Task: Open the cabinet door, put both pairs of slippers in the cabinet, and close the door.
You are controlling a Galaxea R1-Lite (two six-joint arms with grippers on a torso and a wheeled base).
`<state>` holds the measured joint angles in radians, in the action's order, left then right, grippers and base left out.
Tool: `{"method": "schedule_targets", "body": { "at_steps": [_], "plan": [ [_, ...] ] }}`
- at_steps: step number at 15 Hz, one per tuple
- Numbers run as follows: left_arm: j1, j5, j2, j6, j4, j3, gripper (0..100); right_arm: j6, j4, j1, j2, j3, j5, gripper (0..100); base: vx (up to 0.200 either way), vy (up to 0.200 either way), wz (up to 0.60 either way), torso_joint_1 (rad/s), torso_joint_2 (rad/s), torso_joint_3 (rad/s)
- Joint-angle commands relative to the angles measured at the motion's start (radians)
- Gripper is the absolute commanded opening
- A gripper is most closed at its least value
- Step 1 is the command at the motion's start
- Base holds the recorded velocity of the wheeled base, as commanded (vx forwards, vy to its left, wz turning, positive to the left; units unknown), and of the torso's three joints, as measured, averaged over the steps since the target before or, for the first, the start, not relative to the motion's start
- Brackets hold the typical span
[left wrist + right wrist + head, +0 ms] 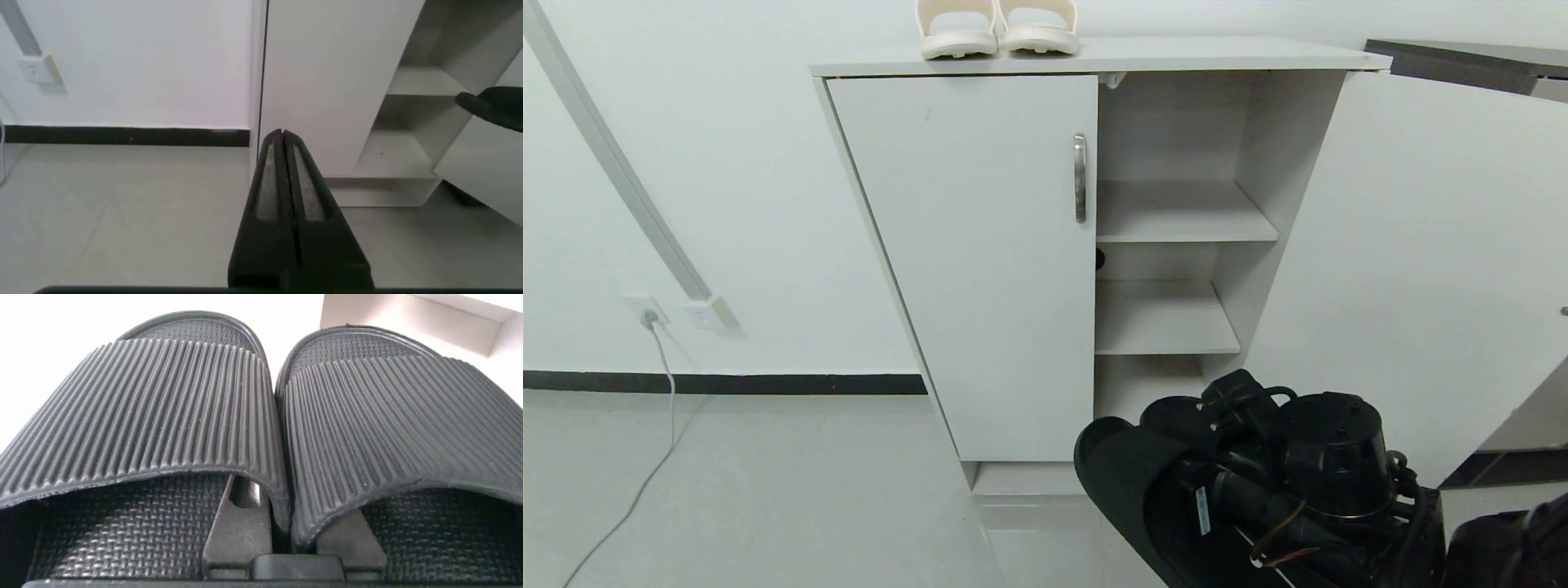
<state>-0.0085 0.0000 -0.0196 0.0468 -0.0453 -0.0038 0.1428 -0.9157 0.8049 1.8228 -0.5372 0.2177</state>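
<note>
A pair of black ribbed slippers (270, 416) hangs side by side in my right gripper (286, 529), which is shut on their two inner edges. In the head view the black slippers (1131, 474) sit low in front of the white cabinet (1094, 55), below its open right half. The right door (1421, 269) is swung wide open, showing bare shelves (1176, 214). The left door (972, 261) is closed. A pair of white slippers (996, 34) rests on the cabinet top. My left gripper (283, 175) is shut on nothing, pointing at the foot of the left door.
A metal handle (1080, 178) runs down the left door's edge. A wall socket with a grey cable (645, 314) is at the left, the cable trailing over the tiled floor (768, 490). A dark-topped piece of furniture (1470, 57) stands behind the open door.
</note>
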Motion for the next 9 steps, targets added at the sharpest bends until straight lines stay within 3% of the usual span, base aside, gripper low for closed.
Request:
{"method": "schedule_targets", "body": {
  "at_steps": [1,2,3,4,5,6,8,9],
  "plan": [
    [-0.004,0.005,-0.020,-0.001,-0.001,-0.001,0,0.000,-0.002,0.004,0.000,0.006,0.000,0,0.000,0.000,0.00,0.000,0.00,0.000],
    [0.018,0.058,-0.013,-0.005,-0.002,0.001,0,0.000,-0.009,0.004,0.000,0.008,0.000,0,0.000,0.000,0.00,0.000,0.00,0.000],
    [0.012,0.133,0.018,-0.039,-0.002,-0.001,0,0.000,-0.018,0.004,0.000,0.010,0.000,0,0.000,0.000,0.00,0.000,0.00,0.000],
    [0.010,0.084,0.018,-0.056,-0.004,0.001,0,0.000,-0.022,0.004,0.001,0.011,0.000,0,0.000,0.000,0.00,0.000,0.00,0.000],
    [0.010,0.018,0.018,-0.051,-0.004,0.001,0,0.000,-0.023,0.004,0.001,0.011,0.000,0,0.000,0.000,0.00,0.000,0.00,0.000],
    [0.005,-0.074,0.007,-0.048,0.079,-0.005,0,0.000,-0.023,0.004,0.007,0.008,0.000,0,0.000,0.000,0.00,0.000,0.00,0.000],
    [0.007,-0.031,0.017,-0.054,0.042,0.002,0,-0.002,-0.043,0.005,0.021,0.010,0.000,0,0.000,0.000,0.00,0.000,0.00,0.000],
    [0.007,-0.017,0.017,-0.033,0.045,0.002,0,-0.002,-0.055,0.005,0.030,0.008,0.003,0,0.000,0.000,0.00,0.000,0.00,0.000]
  ]
}}
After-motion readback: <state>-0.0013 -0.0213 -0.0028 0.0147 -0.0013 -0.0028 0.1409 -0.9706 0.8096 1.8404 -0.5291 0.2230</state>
